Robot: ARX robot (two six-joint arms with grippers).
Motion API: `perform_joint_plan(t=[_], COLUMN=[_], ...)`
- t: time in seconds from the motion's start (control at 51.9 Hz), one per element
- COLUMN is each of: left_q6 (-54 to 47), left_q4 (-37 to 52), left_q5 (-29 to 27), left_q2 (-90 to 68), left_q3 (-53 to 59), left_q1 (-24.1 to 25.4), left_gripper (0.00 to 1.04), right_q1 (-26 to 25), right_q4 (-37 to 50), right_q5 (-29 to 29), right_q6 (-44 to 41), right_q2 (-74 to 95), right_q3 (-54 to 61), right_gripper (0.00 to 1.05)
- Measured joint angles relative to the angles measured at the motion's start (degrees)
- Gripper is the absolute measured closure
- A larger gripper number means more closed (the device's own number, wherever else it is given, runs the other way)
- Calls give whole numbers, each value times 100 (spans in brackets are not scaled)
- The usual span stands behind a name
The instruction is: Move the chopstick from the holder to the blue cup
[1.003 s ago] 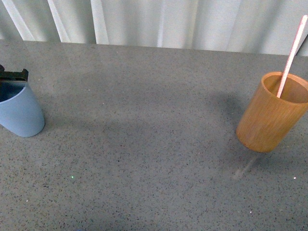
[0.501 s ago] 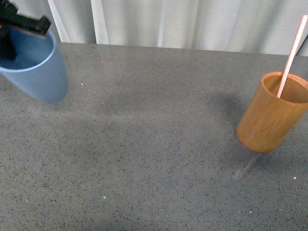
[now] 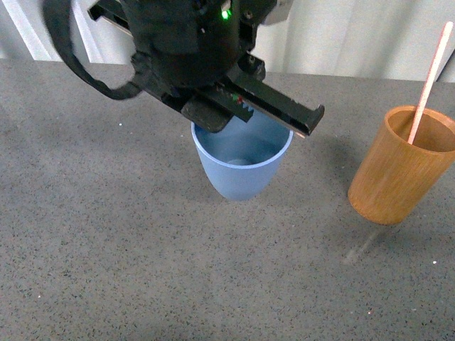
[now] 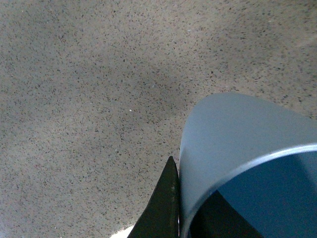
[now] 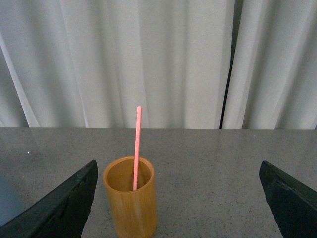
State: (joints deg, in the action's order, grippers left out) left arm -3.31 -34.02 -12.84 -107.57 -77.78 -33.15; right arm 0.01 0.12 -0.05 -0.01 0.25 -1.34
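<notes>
The light blue cup (image 3: 242,169) is held in the air near the table's middle, mouth up and empty. My left gripper (image 3: 213,117) comes down from above and is shut on its rim. In the left wrist view one black finger (image 4: 166,208) presses the outside of the blue cup (image 4: 237,144) and the other is inside; the left gripper (image 4: 184,210) straddles the wall. The orange-brown holder (image 3: 398,170) stands at the right with the pinkish chopstick (image 3: 429,78) leaning in it. My right gripper (image 5: 178,198) is open, facing the holder (image 5: 131,203) and chopstick (image 5: 137,148) from a distance.
The grey speckled table (image 3: 106,249) runs back to white curtains (image 3: 341,35). The left arm's black body and cable (image 3: 178,42) hang over the table's middle rear. Bare tabletop lies between cup and holder.
The left arm has carried the blue cup from the far left edge, up and then rightward to the table's middle. The holder and chopstick have not moved.
</notes>
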Motion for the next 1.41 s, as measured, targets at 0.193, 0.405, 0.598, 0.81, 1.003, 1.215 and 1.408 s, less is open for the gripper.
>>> perform_joint_plan(t=[0.193, 0.405, 0.598, 0.81, 1.003, 1.215, 1.408], left_q6=[140, 291, 389, 442, 498, 483, 387], left_q4=[142, 352, 487, 592, 599, 544, 402], left_q5=[-96, -101, -68, -111, -63, -11, -42], left_q2=[-511, -1001, -1152, -1202, -1224, -1287, -1161], left_q3=[-188, -321, -304, -280, -280, -321, -560], left_q1=[37, 101, 81, 26, 7, 28, 192], left_gripper=[101, 101, 101, 101, 93, 64, 34], right_q1=[0, 0, 0, 0, 0, 0, 0], right_q4=[0, 0, 0, 0, 0, 0, 0], right_q5=[0, 0, 0, 0, 0, 0, 0], right_q6=[0, 0, 0, 0, 0, 0, 0], right_q2=[0, 0, 0, 0, 0, 0, 0], right_q3=[0, 0, 0, 0, -2, 0, 0], right_gripper=[10, 10, 10, 10, 10, 10, 10])
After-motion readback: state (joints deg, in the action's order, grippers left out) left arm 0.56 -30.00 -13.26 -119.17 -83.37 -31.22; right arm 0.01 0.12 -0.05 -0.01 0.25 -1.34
